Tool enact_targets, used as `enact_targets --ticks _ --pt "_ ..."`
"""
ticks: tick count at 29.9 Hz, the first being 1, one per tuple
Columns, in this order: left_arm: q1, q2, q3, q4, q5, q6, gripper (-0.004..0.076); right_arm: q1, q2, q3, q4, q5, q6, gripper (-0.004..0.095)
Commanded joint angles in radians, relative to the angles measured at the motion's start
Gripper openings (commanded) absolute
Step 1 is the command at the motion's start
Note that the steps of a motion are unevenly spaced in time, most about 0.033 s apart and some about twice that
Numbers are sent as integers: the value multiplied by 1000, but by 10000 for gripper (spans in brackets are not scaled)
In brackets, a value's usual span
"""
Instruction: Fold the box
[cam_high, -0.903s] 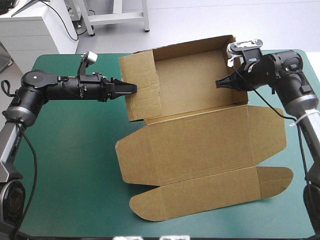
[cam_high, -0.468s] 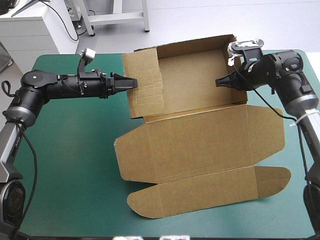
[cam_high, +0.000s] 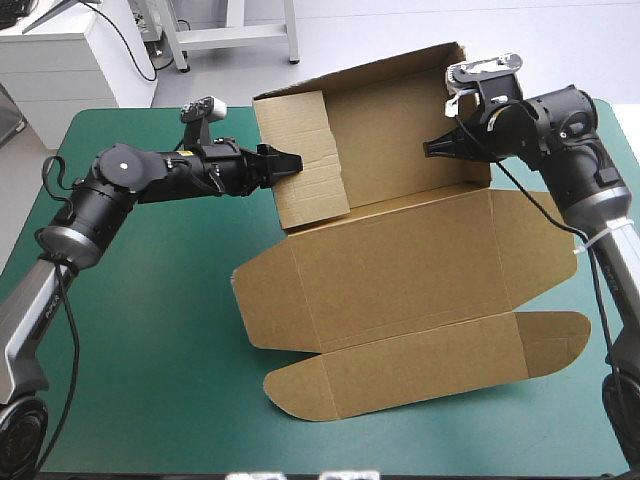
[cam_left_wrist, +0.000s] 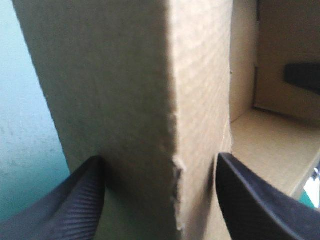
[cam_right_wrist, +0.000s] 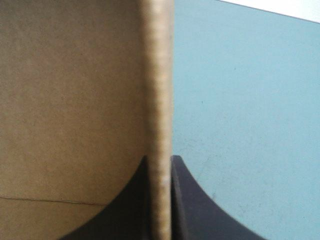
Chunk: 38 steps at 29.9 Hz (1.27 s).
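Brown cut-board box (cam_high: 400, 270) lay mid-table on the teal-green cover (cam_high: 150, 350), its long axis running left to right between the arms. Its far walls were raised and its wide lid lay flat toward the near edge. The right arm's black two-fingered gripper (cam_high: 437, 148) was pinched onto the right end wall's edge. The left arm's black gripper (cam_high: 287, 163) pointed straight at the left end wall, fingers spread either side of its edge, seemingly not gripping. That wall sat nearest the left arm, so closing there looked the likely next move.
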Motion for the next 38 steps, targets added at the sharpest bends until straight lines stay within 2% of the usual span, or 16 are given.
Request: enact_targets --ticks 1,6,11,15,23,32,33,34,35,36,37,38 --pt "-66 -55 -31 115 -105 -136 457 13 -45 -56 -15 -54 29 -13" --pt "-153 -55 -31 312 -244 -308 457 13 -45 -56 -15 -50 31 -13" --pt "-195 -55 -31 426 -335 -428 457 20 -47 -56 -17 -41 31 -13" --pt "-201 -48 -29 456 -345 -455 457 61 -51 -56 -62 -43 40 -13" --pt "-201 -19 -29 500 -353 -455 430 183 -53 -56 -297 -33 155 -13" --pt "-201 -15 -19 500 -376 -458 417 220 -59 -56 -298 -70 159 -15" --pt "-201 -15 -11 500 -383 -443 384 220 -61 -57 -296 -76 159 -15" --pt "-201 -15 -2 498 -388 -422 307 220 -62 -63 -293 -78 159 -15" --pt "-201 -15 9 498 -399 -409 220 220 -64 -68 -291 -78 159 -16" --pt "-201 -15 28 493 -417 -404 89 220 -64 -74 -284 -78 159 -15" --pt "-201 -15 46 487 -435 -398 -3 220 -64 -83 -277 -78 159 -16" --pt "-201 -15 59 483 -445 -398 11 220 -64 -89 -272 -75 159 -16"
